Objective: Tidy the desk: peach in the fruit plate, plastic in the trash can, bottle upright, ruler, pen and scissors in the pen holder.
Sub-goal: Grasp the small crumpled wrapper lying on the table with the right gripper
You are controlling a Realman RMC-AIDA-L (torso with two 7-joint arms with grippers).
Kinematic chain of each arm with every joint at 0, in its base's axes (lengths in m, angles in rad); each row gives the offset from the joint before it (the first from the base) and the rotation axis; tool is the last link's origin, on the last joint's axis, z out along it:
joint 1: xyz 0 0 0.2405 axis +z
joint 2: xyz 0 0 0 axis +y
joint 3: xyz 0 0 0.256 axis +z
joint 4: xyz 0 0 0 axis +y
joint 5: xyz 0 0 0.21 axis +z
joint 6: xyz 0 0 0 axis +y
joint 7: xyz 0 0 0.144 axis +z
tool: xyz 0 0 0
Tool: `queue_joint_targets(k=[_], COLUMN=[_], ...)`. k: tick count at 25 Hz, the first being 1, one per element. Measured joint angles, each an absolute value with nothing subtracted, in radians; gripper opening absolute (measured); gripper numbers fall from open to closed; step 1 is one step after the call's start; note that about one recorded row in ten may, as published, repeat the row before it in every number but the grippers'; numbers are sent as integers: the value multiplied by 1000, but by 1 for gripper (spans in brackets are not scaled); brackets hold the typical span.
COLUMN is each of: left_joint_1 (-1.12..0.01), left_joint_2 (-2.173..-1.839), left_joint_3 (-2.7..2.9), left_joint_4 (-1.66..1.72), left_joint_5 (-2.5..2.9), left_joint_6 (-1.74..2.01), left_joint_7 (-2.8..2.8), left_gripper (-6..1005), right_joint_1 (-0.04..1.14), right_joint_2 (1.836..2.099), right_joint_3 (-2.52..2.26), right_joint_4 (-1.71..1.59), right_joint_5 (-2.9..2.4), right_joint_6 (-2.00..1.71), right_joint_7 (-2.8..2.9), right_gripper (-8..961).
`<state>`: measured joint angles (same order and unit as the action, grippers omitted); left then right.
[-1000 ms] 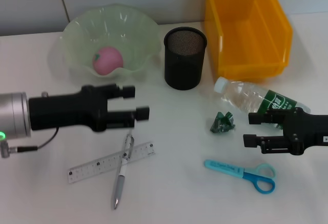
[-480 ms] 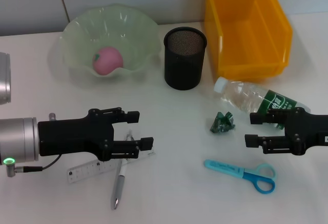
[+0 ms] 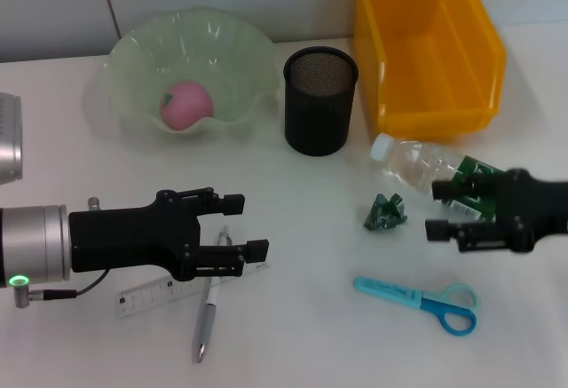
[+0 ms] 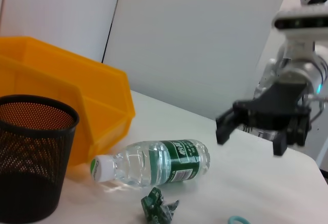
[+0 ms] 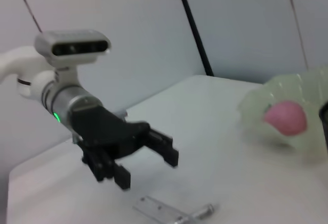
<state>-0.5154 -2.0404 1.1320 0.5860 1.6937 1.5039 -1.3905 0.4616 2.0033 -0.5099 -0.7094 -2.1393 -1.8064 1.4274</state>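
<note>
Presently on worktop (image 3: 311, 335):
Peach (image 3: 186, 104): in pale green fruit plate (image 3: 133, 59); right wrist view shows it too.
Plastic (image 3: 384, 213): crumpled green scrap, lying between bottle and scissors.
Bottle (image 3: 417, 164): on its side, white cap toward pen holder; label end hidden in head view, whole in left wrist view.
Ruler (image 3: 146, 296): flat, crossed by pen (image 3: 206, 319).
Scissors (image 3: 426, 302): blue, flat, near right tool.
Pen holder (image 3: 320, 100): black mesh, upright beside orange trash can (image 3: 426, 42).
Left tool (image 3: 245, 225): wide open above ruler and pen, holding nothing.
Right tool (image 3: 439, 210): wide open over bottle's label end, holding nothing.
</note>
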Motion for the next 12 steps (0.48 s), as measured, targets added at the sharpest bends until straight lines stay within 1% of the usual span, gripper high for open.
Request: queue_joint_targets(k=[3, 6, 7, 11, 12], left_joint_1=[-515, -515, -515, -515, -515], left_joint_2=[-2040, -2040, -2039, -2039, -2039], left_joint_3=[1132, 1132, 1132, 1132, 1132], left_joint_4=[586, 586, 586, 585, 585], left_joint_5=[1694, 1694, 1694, 1694, 1694], left_joint_6=[1503, 1499, 1495, 1489, 1489], left_joint_7=[-1390, -1390, -1390, -1390, -1390], left_gripper=[813, 813, 813, 813, 812], right_joint_1=[508, 543, 576, 622, 656], right_joint_2=[2005, 1997, 1988, 1980, 1978], right_joint_3=[-515, -538, -581, -649, -698], right_joint_4=[-863, -939, -1010, -1102, -1141], right_joint_5=[-2135, -2141, -2156, -2197, -2242], right_joint_6=[-1876, -1898, -1906, -1905, -1901], right_joint_7=[1587, 1691, 1794, 1906, 1964], right_gripper=[758, 757, 757, 757, 757])
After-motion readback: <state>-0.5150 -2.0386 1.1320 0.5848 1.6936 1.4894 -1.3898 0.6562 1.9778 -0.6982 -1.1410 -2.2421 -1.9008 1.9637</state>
